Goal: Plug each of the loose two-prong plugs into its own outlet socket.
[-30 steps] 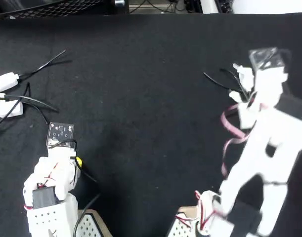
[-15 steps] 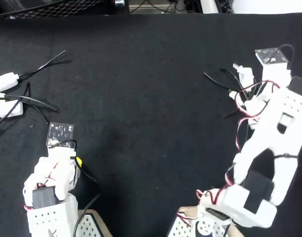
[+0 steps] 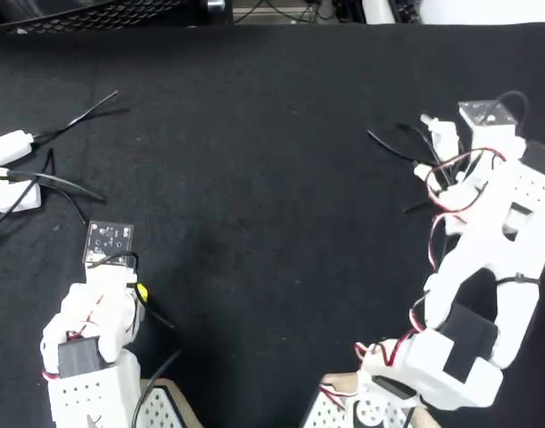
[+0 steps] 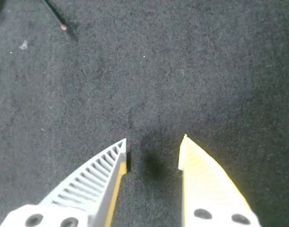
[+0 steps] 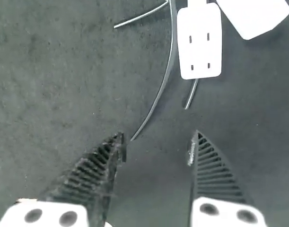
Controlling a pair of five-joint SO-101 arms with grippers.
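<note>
Approach step, I'd say: right gripper [image 5: 156,142] hovers, jaws wide and empty, just short of the white outlet socket [image 5: 199,45] lying flat on the black cloth [image 3: 254,178], left gripper [image 4: 153,146] likewise spread over bare cloth, so next comes lowering onto that socket and pinching it.

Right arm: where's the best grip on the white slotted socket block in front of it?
Probably across its two long side edges, coming down from above. The socket block lies flat, slots up, its long axis pointing roughly toward the open right gripper. Stay on the near half: another white piece crowds its far corner.
</note>
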